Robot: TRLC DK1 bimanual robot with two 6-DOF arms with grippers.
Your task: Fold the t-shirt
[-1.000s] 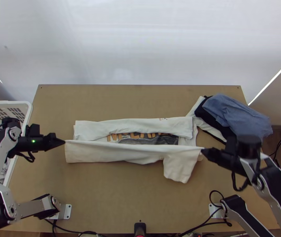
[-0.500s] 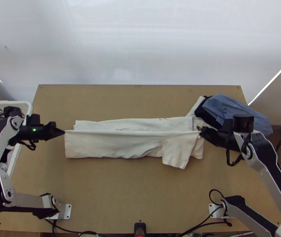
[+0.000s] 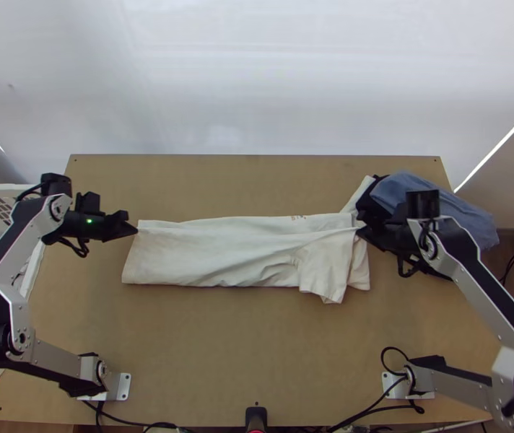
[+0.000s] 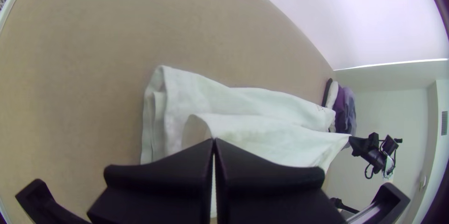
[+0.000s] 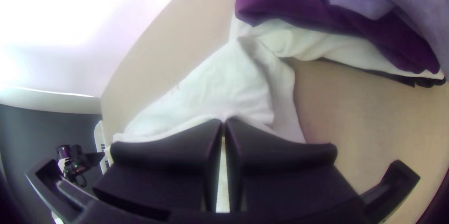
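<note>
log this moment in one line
white t-shirt: long folded strip | left gripper: shut on one end of top layer's edge | right gripper: shut on other end | clothes pile: table's far right corner

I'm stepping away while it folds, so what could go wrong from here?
The t-shirt could slip, as the left gripper and right gripper pinch its edge just at their fingertips. Its sleeve juts past the body's near edge, so it may stick out of the fold. White cloth runs from the shirt's end under the garment pile; pulling might drag that.
</note>
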